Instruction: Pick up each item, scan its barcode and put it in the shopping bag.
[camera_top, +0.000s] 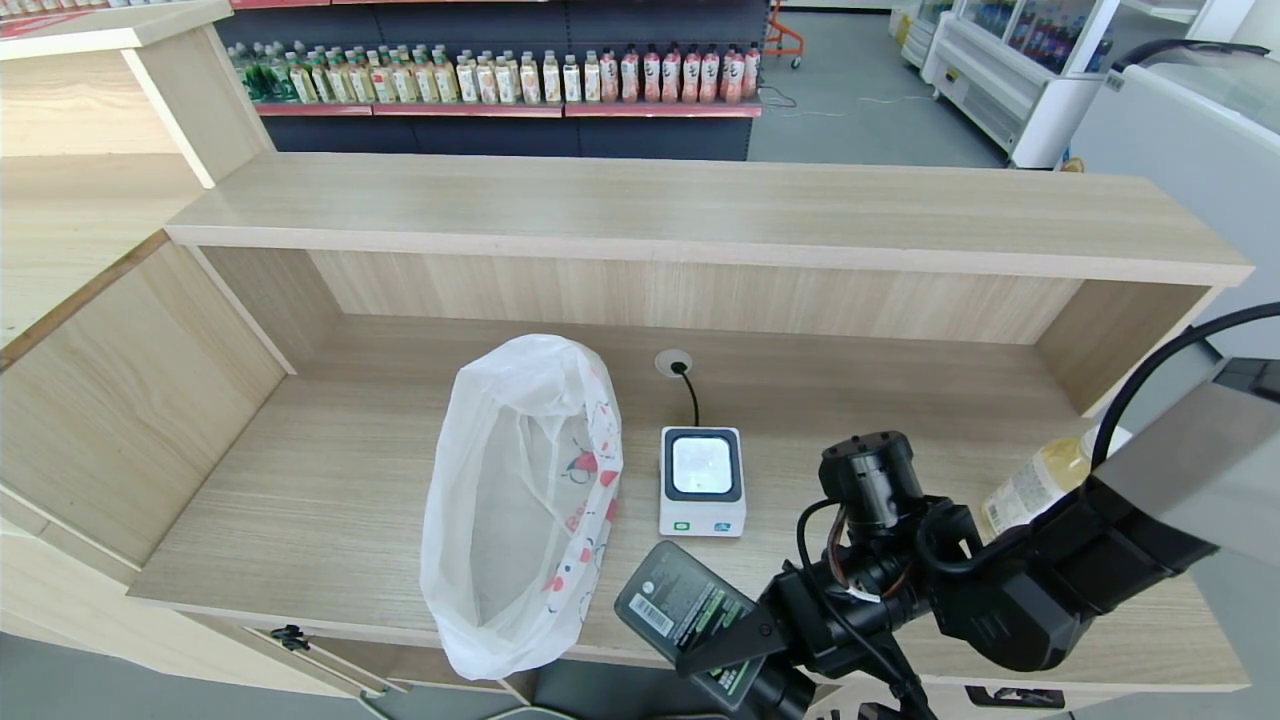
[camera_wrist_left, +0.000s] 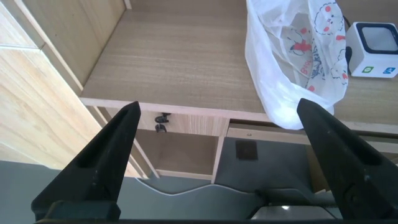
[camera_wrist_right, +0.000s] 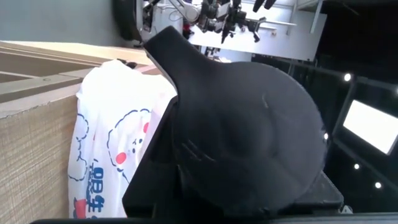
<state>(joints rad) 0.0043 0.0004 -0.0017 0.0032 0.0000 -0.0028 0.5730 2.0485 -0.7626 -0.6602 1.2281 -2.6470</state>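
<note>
Pack (camera_top: 680, 610): dark and flat, held tilted over the front edge of the counter (camera_top: 300, 480). It sits just in front of the scanner and beside the bag.
Barcode: a white label on the pack's upper face, turned up and away from the scanner window.
Right gripper (camera_top: 735, 650): clamped on the pack's lower near part, with one finger lying across the printed face. The grip leaves the label uncovered, which probably suits scanning.
Scanner (camera_top: 702, 480): a white box at mid-counter with its window facing up. Its cable (camera_top: 690, 395) runs to a port at the back. It stands just right of the bag, so a scanned item has a short path to the drop.
Bag (camera_top: 520, 500): white printed plastic, propped with its mouth open toward the robot. The bottom overhangs the front edge, and no item is visible inside.
Bottle (camera_top: 1040, 480): pale yellow, standing at the right of the counter and partly hidden behind the right arm. It is likely the next item.
Left gripper (camera_wrist_left: 217, 109): fingers spread wide with nothing between them. It hangs in front of and above the counter edge, to the left of the bag and well apart from the items. It appears parked to keep the work zone free.
Step in hand: judged as the scan. The label must be turned to face the window before bagging.
Risk: the grip is near one end, so the pack may swing or slip during rotation.
</note>
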